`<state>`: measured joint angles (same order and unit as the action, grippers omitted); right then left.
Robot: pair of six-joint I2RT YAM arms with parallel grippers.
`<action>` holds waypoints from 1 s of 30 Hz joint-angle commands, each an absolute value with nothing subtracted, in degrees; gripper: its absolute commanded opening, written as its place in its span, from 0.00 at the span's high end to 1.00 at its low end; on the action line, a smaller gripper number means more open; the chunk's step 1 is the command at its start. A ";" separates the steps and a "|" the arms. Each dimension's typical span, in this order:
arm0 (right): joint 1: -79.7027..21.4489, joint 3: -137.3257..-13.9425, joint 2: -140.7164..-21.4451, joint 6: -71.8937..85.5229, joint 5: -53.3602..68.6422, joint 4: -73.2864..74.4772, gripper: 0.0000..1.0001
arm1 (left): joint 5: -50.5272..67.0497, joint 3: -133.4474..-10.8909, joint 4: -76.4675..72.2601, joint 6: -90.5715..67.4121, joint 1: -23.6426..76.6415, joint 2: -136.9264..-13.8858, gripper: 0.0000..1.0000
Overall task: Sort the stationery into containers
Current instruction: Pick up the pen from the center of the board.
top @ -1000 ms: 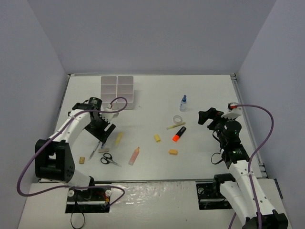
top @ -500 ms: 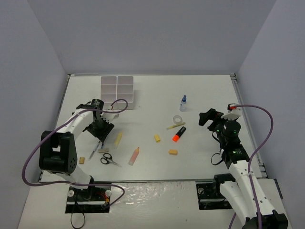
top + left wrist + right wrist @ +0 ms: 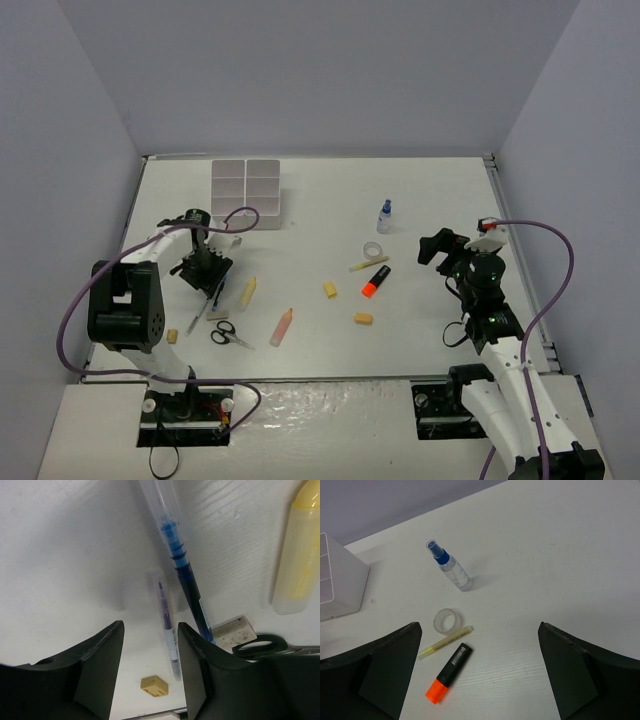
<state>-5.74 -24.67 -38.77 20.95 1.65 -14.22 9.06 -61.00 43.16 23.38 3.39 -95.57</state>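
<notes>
The white worktop (image 3: 420, 190) is flat and smooth. Three plain grey-purple walls (image 3: 320, 70) stand around it, at the back and sides.

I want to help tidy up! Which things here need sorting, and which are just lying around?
To sort: blue pen, scissors, yellow marker, orange highlighter, tape roll, spray bottle, yellow erasers, white compartment box.
Just there: purple cables, table.

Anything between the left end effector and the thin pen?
Nothing visible: the thin pen lies in the gap of the open left end effector. The blue pen lies close beside it and might get caught.
</notes>
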 commanded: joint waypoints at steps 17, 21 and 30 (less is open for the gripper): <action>-6.24 -27.86 -38.29 19.66 -1.78 -15.77 0.00 | 3.10 -59.18 39.65 22.15 6.72 -100.13 0.80; -6.24 -28.04 -37.99 19.60 -2.00 -15.47 0.00 | 3.32 -60.03 39.93 21.42 5.12 -102.31 1.00; -6.24 -28.50 -37.42 19.60 -2.25 -14.85 0.00 | 14.44 -68.49 44.41 17.35 -3.01 -99.42 1.00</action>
<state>-5.74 -24.77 -38.10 20.49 -0.76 -12.09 7.41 -64.02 44.60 20.22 1.56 -101.69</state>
